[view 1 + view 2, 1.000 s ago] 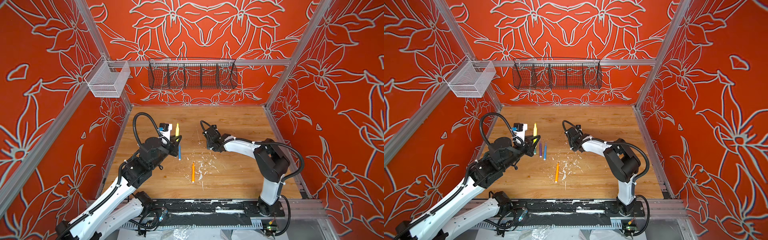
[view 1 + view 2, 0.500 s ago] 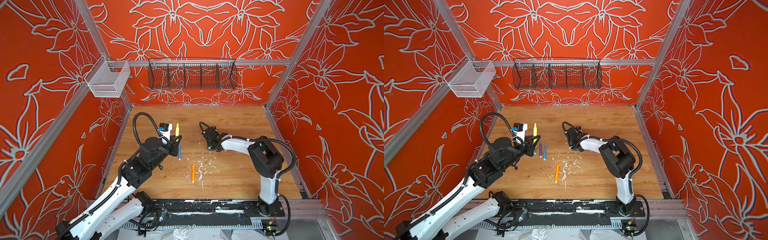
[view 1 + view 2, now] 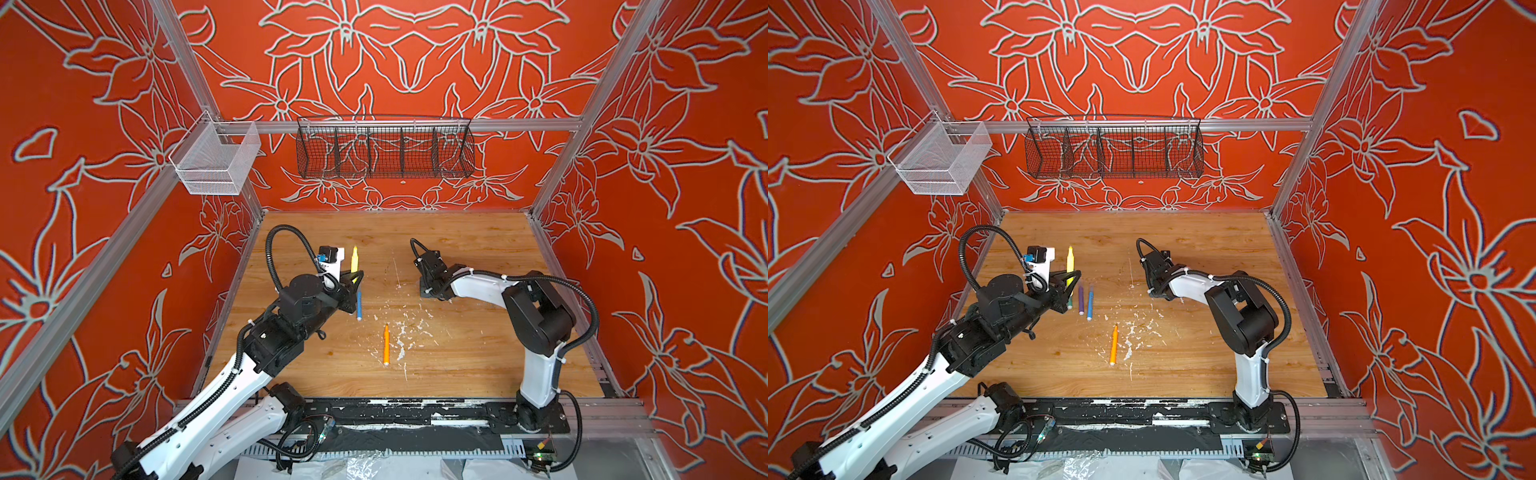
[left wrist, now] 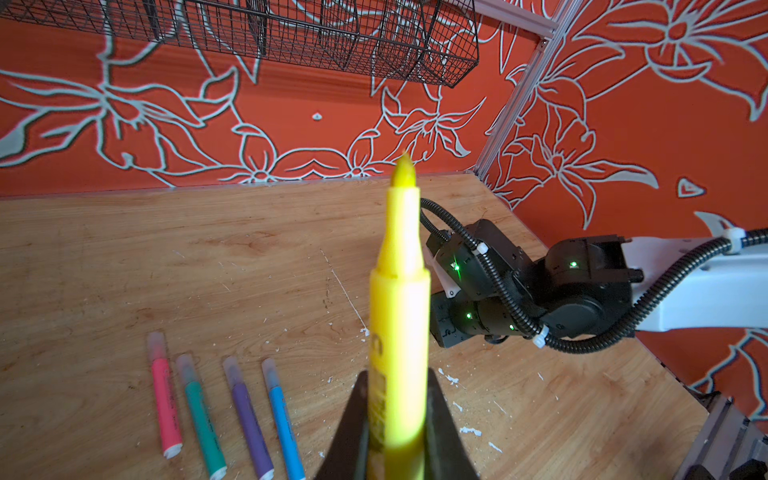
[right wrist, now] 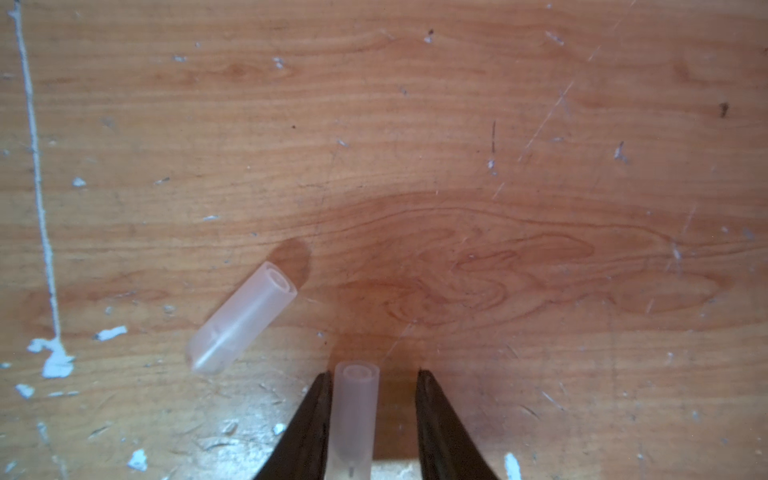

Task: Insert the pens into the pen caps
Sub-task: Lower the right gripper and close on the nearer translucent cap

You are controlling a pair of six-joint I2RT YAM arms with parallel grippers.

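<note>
My left gripper (image 4: 397, 374) is shut on the yellow pen (image 4: 399, 291), which sticks up with its uncapped tip free, as both top views show (image 3: 354, 259) (image 3: 1070, 262). Pink (image 4: 165, 403), green (image 4: 201, 415), purple (image 4: 248, 419) and blue (image 4: 282, 419) pens lie side by side below it, each with a cap on. The orange pen (image 3: 386, 345) lies alone at mid table. My right gripper (image 5: 374, 372) is low over the table, open around a clear pen cap (image 5: 356, 407). The cap touches one finger, with a gap to the other. A second cap (image 5: 241, 318) lies beside it.
White paint flecks (image 3: 405, 328) dot the wooden table around the orange pen. A black wire basket (image 3: 384, 147) hangs on the back wall and a white mesh basket (image 3: 214, 164) on the left rail. The right arm's wrist (image 4: 498, 286) sits close beyond the yellow pen.
The right arm's elbow has shifted slightly while its gripper, still low, has moved a little to the right. The left arm and the yellow pen have not moved.
</note>
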